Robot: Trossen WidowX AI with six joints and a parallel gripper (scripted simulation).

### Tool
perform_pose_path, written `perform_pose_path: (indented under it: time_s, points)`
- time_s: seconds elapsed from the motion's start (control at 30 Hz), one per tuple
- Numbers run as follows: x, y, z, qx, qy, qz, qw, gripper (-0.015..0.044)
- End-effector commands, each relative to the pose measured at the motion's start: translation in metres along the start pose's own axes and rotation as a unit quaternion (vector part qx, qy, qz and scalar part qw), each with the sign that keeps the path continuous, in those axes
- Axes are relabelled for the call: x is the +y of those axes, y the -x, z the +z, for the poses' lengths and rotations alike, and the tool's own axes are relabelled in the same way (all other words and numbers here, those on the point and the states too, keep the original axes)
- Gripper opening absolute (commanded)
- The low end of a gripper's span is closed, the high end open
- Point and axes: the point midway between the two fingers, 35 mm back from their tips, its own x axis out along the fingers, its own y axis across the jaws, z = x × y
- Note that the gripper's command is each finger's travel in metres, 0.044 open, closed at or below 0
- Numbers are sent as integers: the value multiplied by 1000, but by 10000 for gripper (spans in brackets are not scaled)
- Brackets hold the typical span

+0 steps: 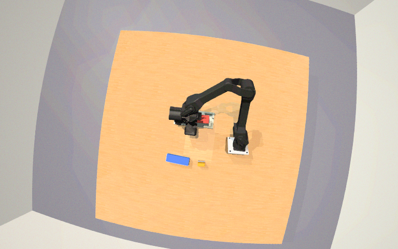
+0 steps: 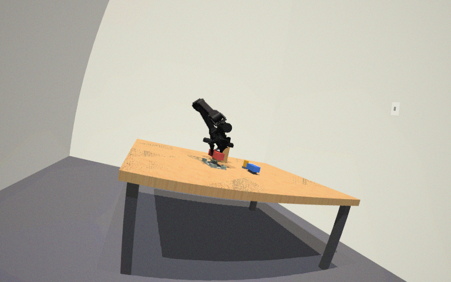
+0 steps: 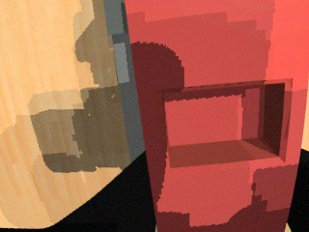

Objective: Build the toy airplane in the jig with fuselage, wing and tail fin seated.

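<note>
My gripper (image 1: 191,119) (image 2: 214,150) is shut on the red fuselage (image 1: 203,119) (image 2: 218,155) (image 3: 212,45) and holds it right over the grey jig (image 1: 211,125) (image 2: 214,164) (image 3: 118,7) near the table's middle. I cannot tell whether the fuselage touches the cradle. The wrist view shows a rectangular socket in the fuselage's top face, empty. The blue wing (image 1: 177,158) (image 2: 253,167) lies flat on the table, apart from the jig. The small yellow tail fin (image 1: 200,163) (image 2: 245,163) lies just beside the wing.
The arm's base plate (image 1: 237,146) is bolted to the wooden table (image 1: 146,87) (image 2: 159,163) to the right of the jig. The arm reaches over from the base to the jig.
</note>
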Motion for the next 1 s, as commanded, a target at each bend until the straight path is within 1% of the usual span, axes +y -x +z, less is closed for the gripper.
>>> perform_pose_path:
  time_s: [0.0,0.43,0.67,0.83,0.97]
  points:
    - [1,-7,-2,3,5,-2,1000,195]
    - [-1,-27,-3,3,5,-3,1000,195]
    - [-1,-28,-2,3,5,-3,1000,195]
    - [-1,-27,-2,1,1,-2,1000,161]
    - [-1,-27,-2,1,1,-2,1000,56]
